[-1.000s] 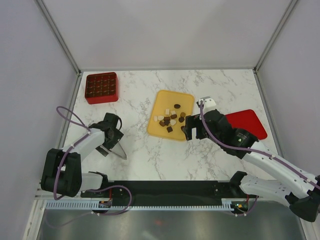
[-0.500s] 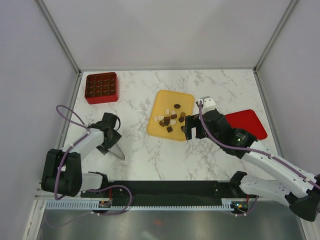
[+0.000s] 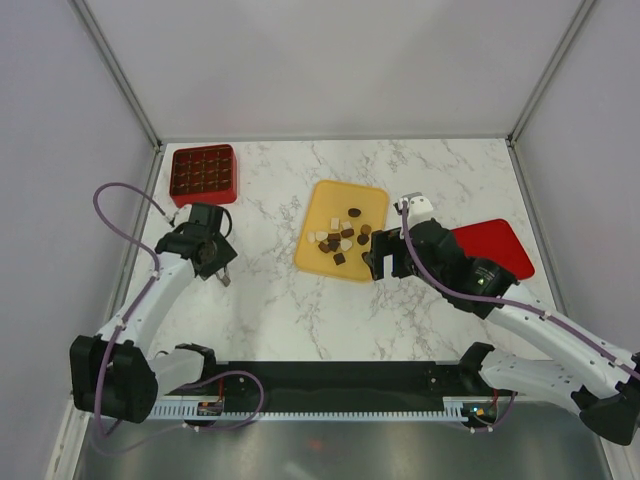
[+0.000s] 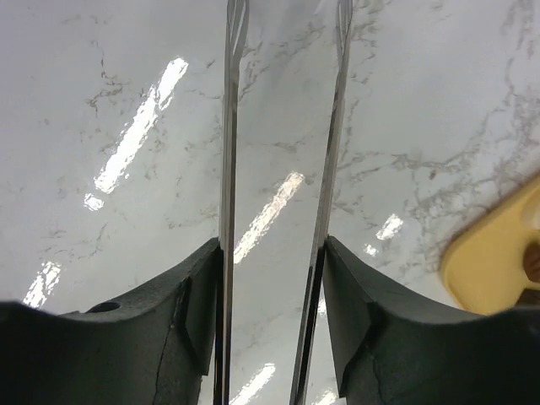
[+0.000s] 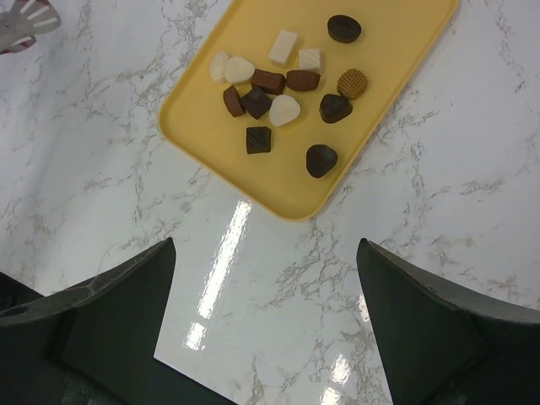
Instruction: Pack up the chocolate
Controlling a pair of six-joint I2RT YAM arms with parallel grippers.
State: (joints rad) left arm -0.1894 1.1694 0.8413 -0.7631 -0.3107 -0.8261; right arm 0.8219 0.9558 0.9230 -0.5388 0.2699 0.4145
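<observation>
Left end effector (image 4: 287, 51) part closed, holding metal tongs, right end effector (image 5: 263, 253) spread empty, chocolate (image 5: 267, 81) on cropped yellow tray (image 5: 396, 51)

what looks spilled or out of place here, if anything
Nothing stands out. The chocolate sits in a loose cluster on the yellow tray, with no piece seen off it. The tray lies slightly askew to the edges of the table, and the red box sits flat, well apart.

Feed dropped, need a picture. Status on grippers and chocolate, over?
Left gripper part closed, holding metal tongs, over bare marble. Right gripper open, empty, hovering short of yellow tray. Chocolate loose on tray. Nothing between it and right gripper.
</observation>
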